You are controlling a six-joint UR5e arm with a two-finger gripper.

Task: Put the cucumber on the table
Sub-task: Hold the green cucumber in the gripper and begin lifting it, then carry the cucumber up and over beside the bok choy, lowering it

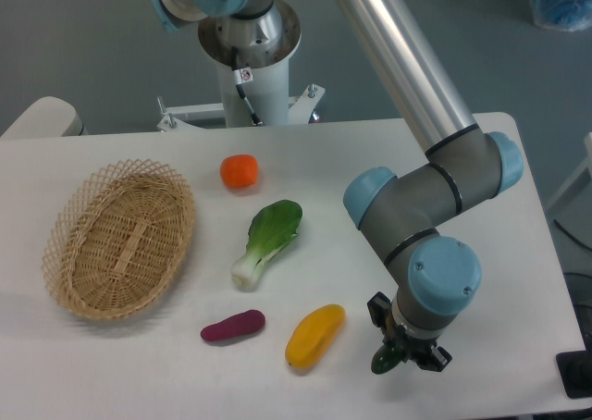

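The dark green, glossy cucumber (pixel 388 357) shows only as a short stub below the wrist at the front right of the white table (pixel 305 383). My gripper (pixel 404 355) points down over it and is shut on the cucumber. Most of the cucumber is hidden by the gripper and the wrist. The stub's lower end is held up clear of the tabletop.
A yellow mango (pixel 314 335) lies just left of the gripper. A purple sweet potato (pixel 233 327), a bok choy (pixel 268 238) and an orange fruit (pixel 240 171) lie further left. A wicker basket (pixel 120 238) stands at the left. The table's front edge is near the gripper.
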